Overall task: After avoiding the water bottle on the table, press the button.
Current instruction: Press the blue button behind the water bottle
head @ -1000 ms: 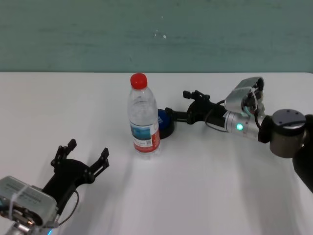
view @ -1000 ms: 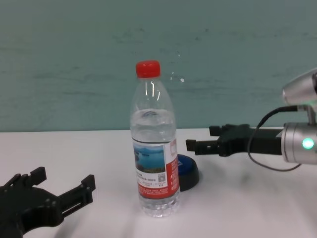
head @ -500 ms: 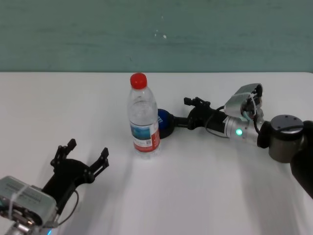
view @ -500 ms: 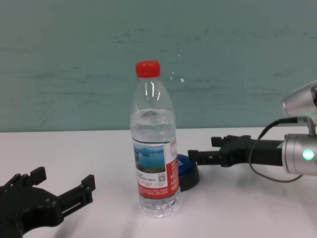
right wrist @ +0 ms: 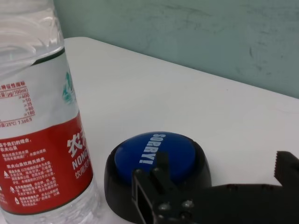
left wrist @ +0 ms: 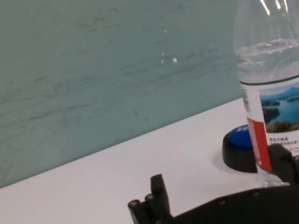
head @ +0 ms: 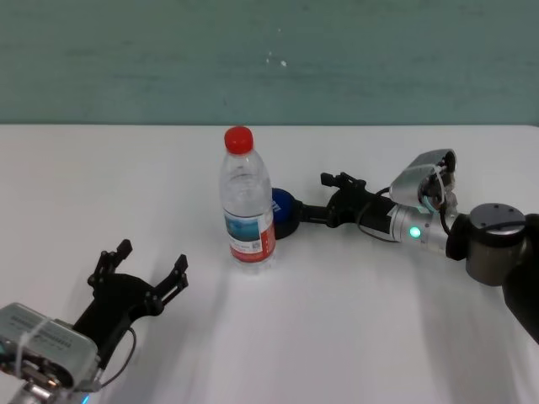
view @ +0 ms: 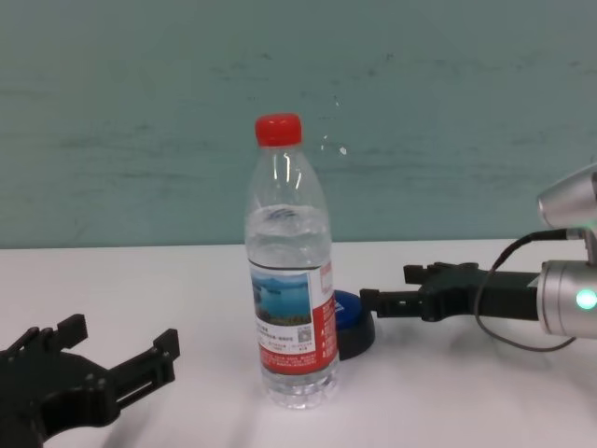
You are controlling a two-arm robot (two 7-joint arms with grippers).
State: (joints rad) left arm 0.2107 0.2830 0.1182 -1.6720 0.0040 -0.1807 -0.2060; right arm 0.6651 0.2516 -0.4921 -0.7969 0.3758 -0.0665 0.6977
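Right pincer (head: 313, 211) reaches in low from the button's right side, fingertip at the button (head: 283, 214) rim, roughly level with the dome; contact or a small gap, can't tell. In the right wrist view one finger (right wrist: 152, 189) sits over the near edge of the black base and another shows far off at the frame edge, so the pincer looks spread, gripping nothing. The button has a blue dome printed "SORRY!" on a black base, and sits on the white counter (head: 362, 337) just behind and to the right of the water bottle (head: 247, 199).

The bottle stands upright, red cap on, mostly full. It is probably heavy enough to stay put, but tall and smooth, so a sideways knock could tip it. The arm's path from the right looks clear of it.

The button seems rigid with a low base; it needs a straight downward push on the dome centre, since a sideways nudge could slide it on the slick counter.

Left pincer (head: 141, 277) rests parked near the counter's front, well left of the bottle, fingers spread and empty.
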